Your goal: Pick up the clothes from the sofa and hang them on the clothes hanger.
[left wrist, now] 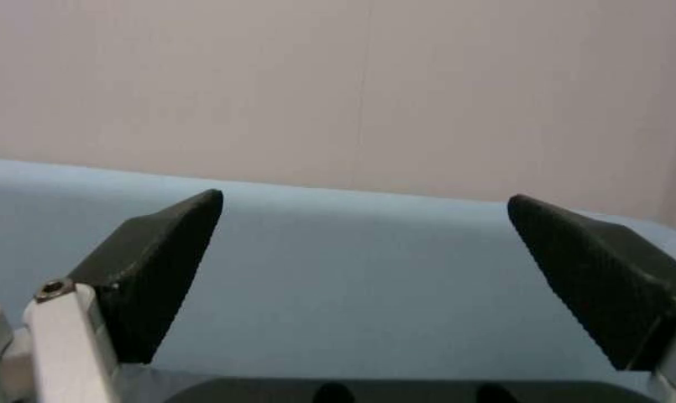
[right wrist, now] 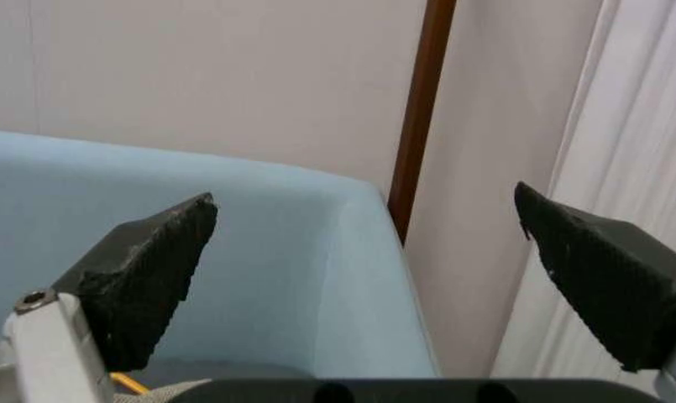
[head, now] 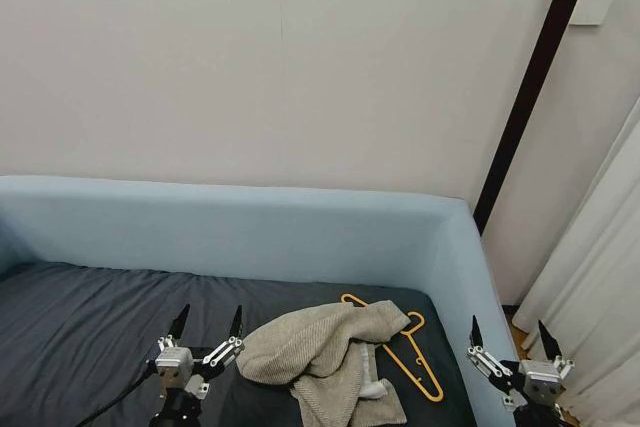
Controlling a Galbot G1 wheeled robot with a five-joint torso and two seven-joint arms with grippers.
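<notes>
Grippers are being held low at the near edge, both spread wide and empty: the left gripper (head: 211, 322) just beside the crumpled beige knit garment (head: 320, 345), the right gripper (head: 508, 332) well apart, beyond the sofa arm (head: 468, 277). The garment is being shown heaped on the dark seat cushion (head: 80, 317), trailing rightward over an orange hanger (head: 417, 355). Behind, the pale blue sofa back (head: 250, 227) and a dark pole (head: 525, 97) are being framed.
</notes>
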